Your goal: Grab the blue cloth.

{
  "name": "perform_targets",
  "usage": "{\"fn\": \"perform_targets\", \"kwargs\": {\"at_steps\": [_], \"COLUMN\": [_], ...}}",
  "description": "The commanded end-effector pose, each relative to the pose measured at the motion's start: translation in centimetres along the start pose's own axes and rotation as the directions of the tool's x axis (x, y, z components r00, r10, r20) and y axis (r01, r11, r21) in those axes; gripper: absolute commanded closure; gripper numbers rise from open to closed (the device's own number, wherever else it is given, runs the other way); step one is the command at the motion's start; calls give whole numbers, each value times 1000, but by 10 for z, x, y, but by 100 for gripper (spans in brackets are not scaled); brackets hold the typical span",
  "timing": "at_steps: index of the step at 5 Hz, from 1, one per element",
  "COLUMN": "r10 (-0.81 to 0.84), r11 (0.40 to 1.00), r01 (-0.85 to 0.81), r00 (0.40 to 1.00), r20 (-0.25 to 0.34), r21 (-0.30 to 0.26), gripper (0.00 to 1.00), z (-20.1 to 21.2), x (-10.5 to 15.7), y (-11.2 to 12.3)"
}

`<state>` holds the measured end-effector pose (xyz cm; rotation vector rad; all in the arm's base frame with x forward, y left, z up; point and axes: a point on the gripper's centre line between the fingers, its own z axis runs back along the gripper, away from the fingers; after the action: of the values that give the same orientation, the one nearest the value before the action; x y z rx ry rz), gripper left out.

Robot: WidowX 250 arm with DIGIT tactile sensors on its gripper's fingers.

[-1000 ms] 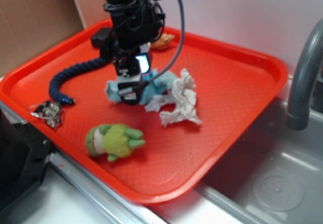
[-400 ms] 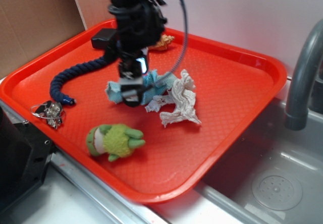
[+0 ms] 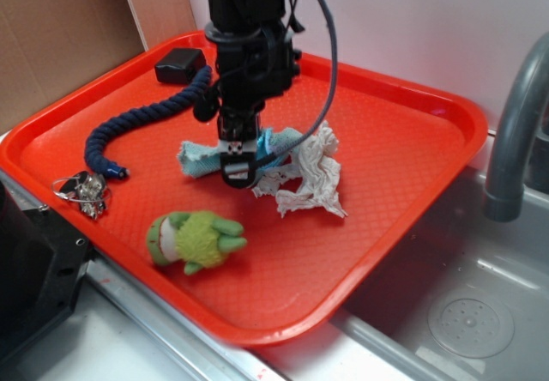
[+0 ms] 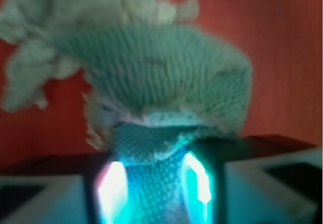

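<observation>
Gripper (image 3: 239, 165) points straight down mid-tray (image 3: 403, 184), jaws clamped on a fold of the blue cloth (image 3: 199, 155). Wrist view: cloth (image 4: 166, 77) pinched between lit pads, fanning out ahead. Cloth's long axis trails left; white rag (image 3: 313, 175) touches its right side. Count: one blue cloth, one rag, one rope (image 3: 137, 123), one green plush (image 3: 193, 239).

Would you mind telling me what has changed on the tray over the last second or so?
The arm has swung right, uncovering the black box and hiding the small orange item behind. The gripper is closed on the blue cloth, whose fabric fills the gap between its fingers in the wrist view, and the white rag has been tugged slightly right. The navy rope, green plush toy, metal clips and red tray stayed put.
</observation>
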<state>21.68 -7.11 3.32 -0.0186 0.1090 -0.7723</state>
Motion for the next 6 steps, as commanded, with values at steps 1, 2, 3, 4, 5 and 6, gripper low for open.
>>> {"fn": "perform_targets", "kwargs": {"at_steps": [1, 2, 3, 4, 5, 6], "r10": [52, 158, 332, 501, 705, 813], "r11": [999, 983, 926, 845, 692, 552], "r01": [-52, -165, -364, -535, -705, -805], "r00": [999, 983, 909, 793, 613, 464], "r20": [17, 89, 253, 346, 357, 351], "r21": [12, 81, 94, 4, -156, -216], "gripper": [100, 100, 100, 100, 100, 100], "z": [12, 60, 106, 153, 188, 196], "x": [-8, -20, -40, -67, -96, -123], "y": [-10, -19, -34, -39, -31, -12]}}
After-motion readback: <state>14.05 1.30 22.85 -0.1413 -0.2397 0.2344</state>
